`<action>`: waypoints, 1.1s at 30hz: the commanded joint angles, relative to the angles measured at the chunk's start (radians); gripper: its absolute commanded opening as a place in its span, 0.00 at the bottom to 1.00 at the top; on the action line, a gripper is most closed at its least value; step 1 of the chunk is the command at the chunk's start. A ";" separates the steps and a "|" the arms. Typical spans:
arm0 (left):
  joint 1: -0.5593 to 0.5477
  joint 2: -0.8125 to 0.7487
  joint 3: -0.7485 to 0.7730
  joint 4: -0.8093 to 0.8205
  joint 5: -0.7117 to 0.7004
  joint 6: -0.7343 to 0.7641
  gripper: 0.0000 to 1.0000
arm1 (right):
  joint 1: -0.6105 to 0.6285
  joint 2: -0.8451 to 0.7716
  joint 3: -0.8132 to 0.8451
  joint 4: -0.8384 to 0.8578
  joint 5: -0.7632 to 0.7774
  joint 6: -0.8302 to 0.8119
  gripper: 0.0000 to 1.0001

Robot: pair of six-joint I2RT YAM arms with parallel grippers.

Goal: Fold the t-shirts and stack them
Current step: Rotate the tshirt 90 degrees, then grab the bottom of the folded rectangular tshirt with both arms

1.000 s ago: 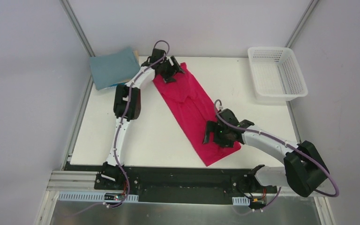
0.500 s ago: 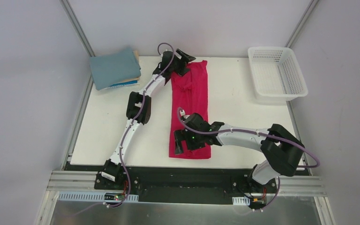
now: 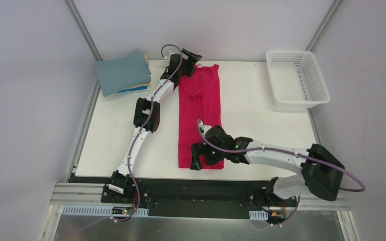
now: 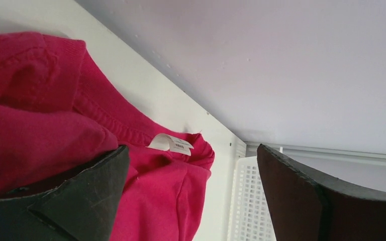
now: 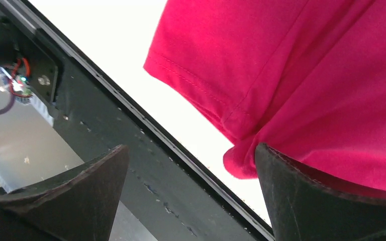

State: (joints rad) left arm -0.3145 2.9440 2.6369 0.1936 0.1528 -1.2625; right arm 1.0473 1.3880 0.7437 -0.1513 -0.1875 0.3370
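The crimson-pink t-shirt [image 3: 199, 118] lies flat as a long folded strip running from the far edge of the table to the near edge. My left gripper [image 3: 189, 56] is open at its collar end. The left wrist view shows the collar and white label [image 4: 171, 144] past the left gripper [image 4: 191, 201], whose left finger [image 4: 75, 201] is over the cloth. My right gripper [image 3: 197, 156] is open at the middle of the hem. In the right wrist view the hem [image 5: 281, 75] lies beside the right finger [image 5: 326, 201] of the right gripper [image 5: 191, 201]. Folded teal-grey, tan and blue shirts [image 3: 123, 73] are stacked at the far left.
A white mesh basket [image 3: 289, 52] stands at the far right; it also shows in the left wrist view [image 4: 246, 206]. The table's black front rail [image 5: 130, 165] runs close beside my right gripper. The back wall is close behind my left gripper.
The crimson shirt has swung from a diagonal to straight lengthwise. My right gripper carried the hem end left to the near edge. My left gripper shifted toward the far edge.
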 commanded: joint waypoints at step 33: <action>-0.284 -1.535 -1.609 -0.431 -0.072 0.526 0.99 | -0.234 -0.380 -0.175 -0.239 0.180 0.377 0.91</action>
State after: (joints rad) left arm -0.5068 1.5864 1.2747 -0.1387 0.3145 -0.7177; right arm 0.8288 0.9958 0.5922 -0.3946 0.1150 0.6815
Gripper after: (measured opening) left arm 0.990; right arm 0.932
